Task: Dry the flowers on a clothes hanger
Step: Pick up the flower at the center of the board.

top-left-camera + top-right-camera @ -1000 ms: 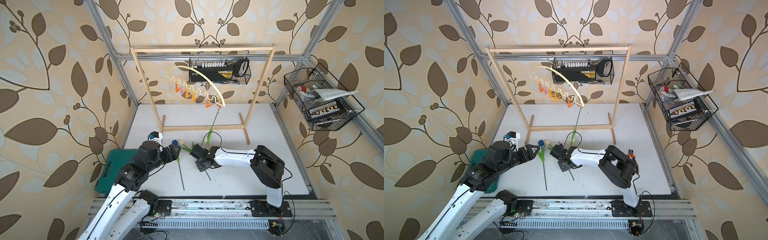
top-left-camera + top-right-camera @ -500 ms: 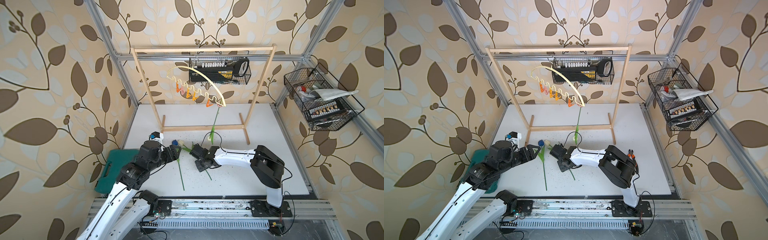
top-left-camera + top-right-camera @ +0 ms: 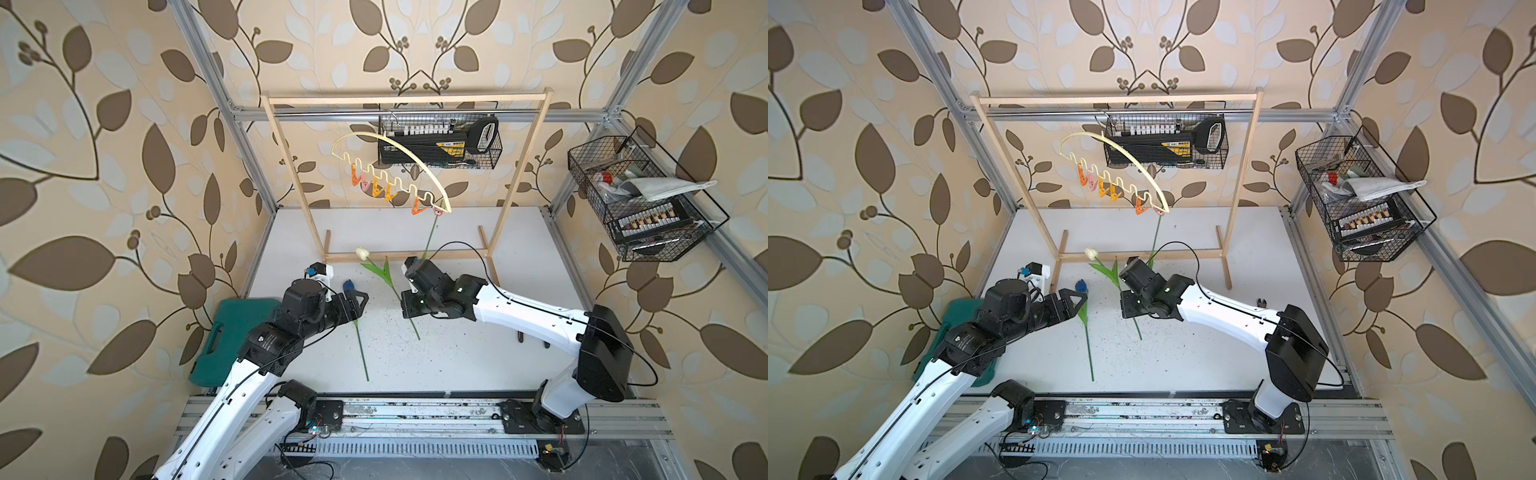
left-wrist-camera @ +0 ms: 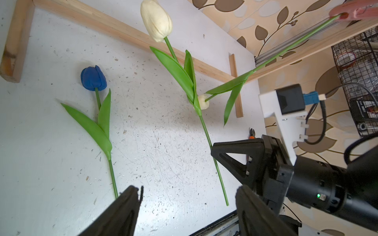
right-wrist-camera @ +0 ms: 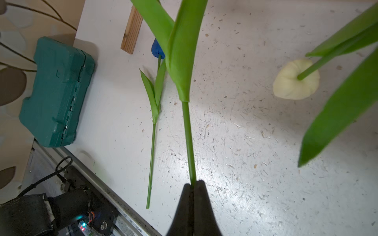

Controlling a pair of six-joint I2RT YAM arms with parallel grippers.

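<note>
The right gripper (image 5: 193,183) is clamped tight on the stem of the cream tulip (image 5: 188,132), at the centre of both top views, head toward the wooden rack (image 3: 407,99) base. The left gripper (image 4: 187,189) is wide open and holds nothing, above the blue tulip (image 4: 102,130) stem, lower centre-left. The third tulip (image 3: 430,237) hangs head-down from the pink clip (image 3: 436,211) at the lower right end of the clothes hanger (image 3: 392,142), upper centre.

The wallpaper (image 3: 104,291) is cream with brown leafy vines. The blue tulip (image 4: 93,78) and two cream tulips (image 4: 156,20) have green stems and leaves. The hanger (image 3: 365,135) is pale cream, its clips (image 3: 354,179) orange and pink. The case (image 3: 232,332) is teal.
</note>
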